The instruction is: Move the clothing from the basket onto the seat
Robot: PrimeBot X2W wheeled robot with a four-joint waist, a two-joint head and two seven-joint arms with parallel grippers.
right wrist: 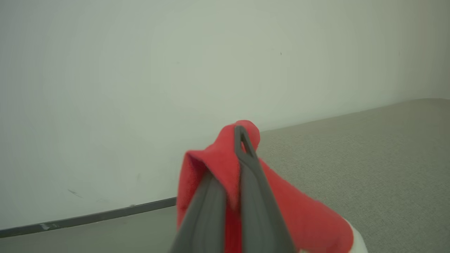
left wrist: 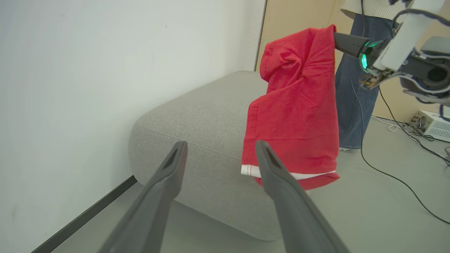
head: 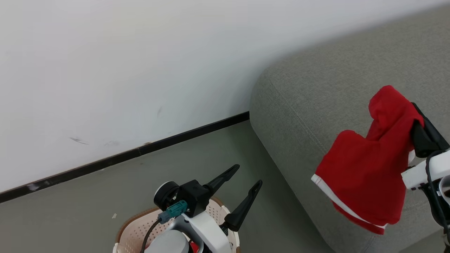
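My right gripper (head: 416, 116) is shut on a piece of the clothing (head: 365, 168), a bright red garment with a white hem stripe that hangs above the front edge of the seat (head: 316, 88), a grey sofa. In the right wrist view the shut gripper (right wrist: 240, 135) pinches the red fabric (right wrist: 218, 165) over the grey seat (right wrist: 369, 151). My left gripper (head: 248, 177) stands open and empty above the basket (head: 133, 232), where a sliver of red shows beside my arm. From the left wrist, the open gripper (left wrist: 220, 144) points at the hanging garment (left wrist: 299, 105) and the seat (left wrist: 204, 116).
A white wall with a dark baseboard (head: 123, 156) runs behind the basket and sofa. A person in jeans (left wrist: 351, 88) stands past the sofa's far end. Cables (left wrist: 386, 168) trail over the grey floor toward a white box (left wrist: 434, 124).
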